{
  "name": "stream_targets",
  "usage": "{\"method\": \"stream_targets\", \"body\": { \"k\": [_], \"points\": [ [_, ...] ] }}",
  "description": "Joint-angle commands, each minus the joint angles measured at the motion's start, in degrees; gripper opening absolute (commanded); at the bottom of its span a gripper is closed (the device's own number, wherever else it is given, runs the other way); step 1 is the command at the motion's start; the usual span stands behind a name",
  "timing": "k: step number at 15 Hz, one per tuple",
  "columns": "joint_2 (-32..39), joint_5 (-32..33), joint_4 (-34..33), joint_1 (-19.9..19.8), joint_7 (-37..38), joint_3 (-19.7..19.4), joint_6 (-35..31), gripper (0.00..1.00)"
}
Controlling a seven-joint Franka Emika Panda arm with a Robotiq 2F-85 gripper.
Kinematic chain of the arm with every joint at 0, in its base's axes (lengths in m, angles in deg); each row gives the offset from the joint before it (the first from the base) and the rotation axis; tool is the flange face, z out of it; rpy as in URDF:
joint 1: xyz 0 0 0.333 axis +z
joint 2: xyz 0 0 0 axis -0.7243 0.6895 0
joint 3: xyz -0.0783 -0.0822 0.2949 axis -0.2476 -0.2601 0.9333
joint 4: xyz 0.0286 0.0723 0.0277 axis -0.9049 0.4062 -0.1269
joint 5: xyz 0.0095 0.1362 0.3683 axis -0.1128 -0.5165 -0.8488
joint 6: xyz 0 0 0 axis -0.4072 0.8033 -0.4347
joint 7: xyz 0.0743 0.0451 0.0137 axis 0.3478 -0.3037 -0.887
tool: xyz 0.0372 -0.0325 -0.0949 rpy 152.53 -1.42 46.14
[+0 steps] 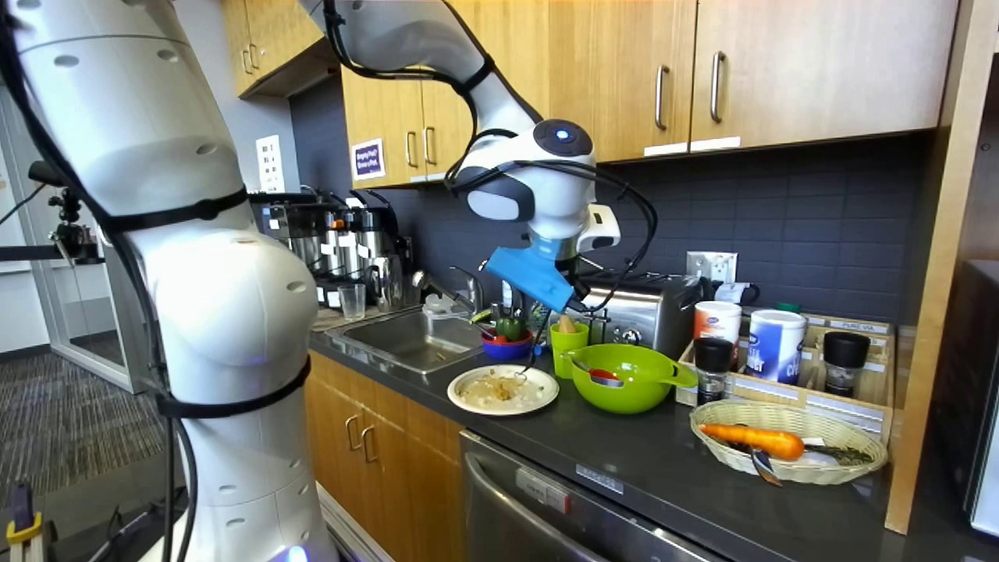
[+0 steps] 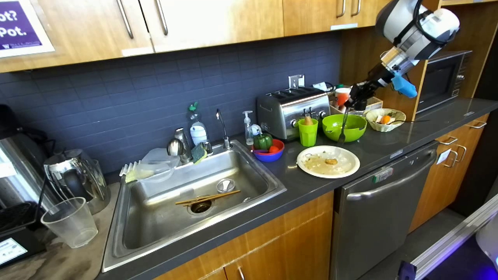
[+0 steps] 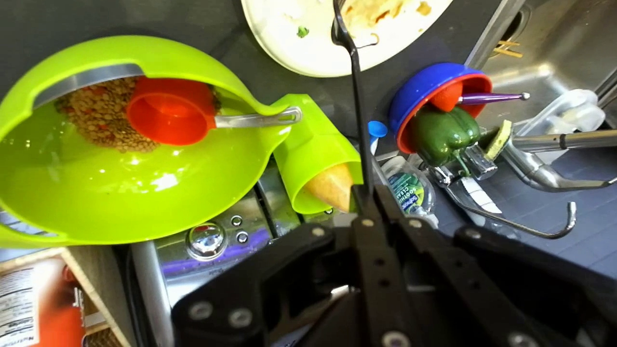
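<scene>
Over the dark grey countertop: the black jointed gripper is clenching 1 slim dark metal fork, its jaws pressing together on the handle.
Fork tines: they're pointing down, and in an exterior view they're showing right by the far rim of a round white plate; whether they're touching it, I cannot tell.
Plate: it's lying near the counter's front edge above a grey metal dishwasher, and it's carrying yellowish food scraps.
Glossy bright green bowl: it's sitting just beside the plate, holding brown grainy food and 1 red round scoop with a metal handle.
Lime green cup: it's standing next to that bowl, a tan rounded object poking out of its mouth.
Silver toaster with a black top: it's standing behind the bowl and cup.
Round blue and red bowl: over towards the stainless steel sink, it's holding a green bell pepper and a smaller red item.
Sink: pale wooden chopsticks are lying across its drain.
Pale woven basket: away along the counter, near an upright wooden panel, it's cradling 1 orange carrot.
</scene>
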State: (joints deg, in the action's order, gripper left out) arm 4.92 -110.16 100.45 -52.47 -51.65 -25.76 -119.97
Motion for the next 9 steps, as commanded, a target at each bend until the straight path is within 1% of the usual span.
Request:
{"method": "stream_targets", "body": {
  "k": [1, 4, 9],
  "points": [
    [-2.64, -2.05, 2.32, 1.40, 1.14, 2.84, -5.77, 0.01],
    [-2.22, -5.13, 2.64, 3.26, 2.02, 5.52, -10.59, 0.01],
    [-1.94, -9.66, 3.26, 5.73, 2.10, 8.85, -16.28, 0.01]
  ]
}}
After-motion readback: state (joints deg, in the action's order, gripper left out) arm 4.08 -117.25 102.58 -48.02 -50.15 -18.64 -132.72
